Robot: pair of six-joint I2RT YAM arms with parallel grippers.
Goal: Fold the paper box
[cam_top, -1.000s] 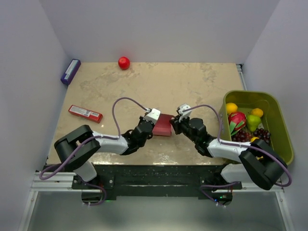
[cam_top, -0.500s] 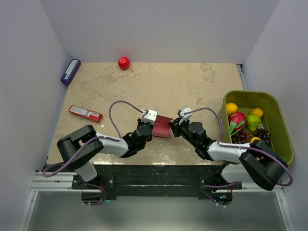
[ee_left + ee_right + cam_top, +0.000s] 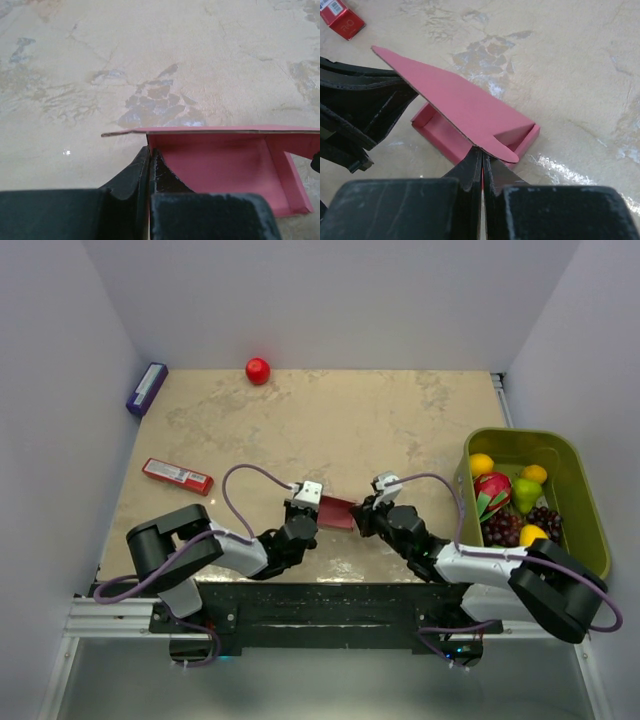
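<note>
The pink paper box (image 3: 338,512) is partly folded, its lid flap raised, and sits between my two grippers near the table's front middle. My left gripper (image 3: 308,506) is shut on the box's left wall; in the left wrist view the fingertips (image 3: 150,160) pinch the card's edge, with the open pink box (image 3: 225,165) to the right. My right gripper (image 3: 362,517) is shut on the box's right side; in the right wrist view its tips (image 3: 482,160) clamp the card under the lifted lid (image 3: 455,107), with the left fingers (image 3: 365,110) at the far side.
A narrow red packet (image 3: 177,476) lies at the left, its end showing in the right wrist view (image 3: 340,17). A purple box (image 3: 146,388) sits at the far left corner, a red ball (image 3: 257,370) at the back. A green bin (image 3: 590,510) of fruit stands at the right.
Both grippers have drawn back toward the near edge with the box held between them. The box now sits lower in the top view and looks narrower.
</note>
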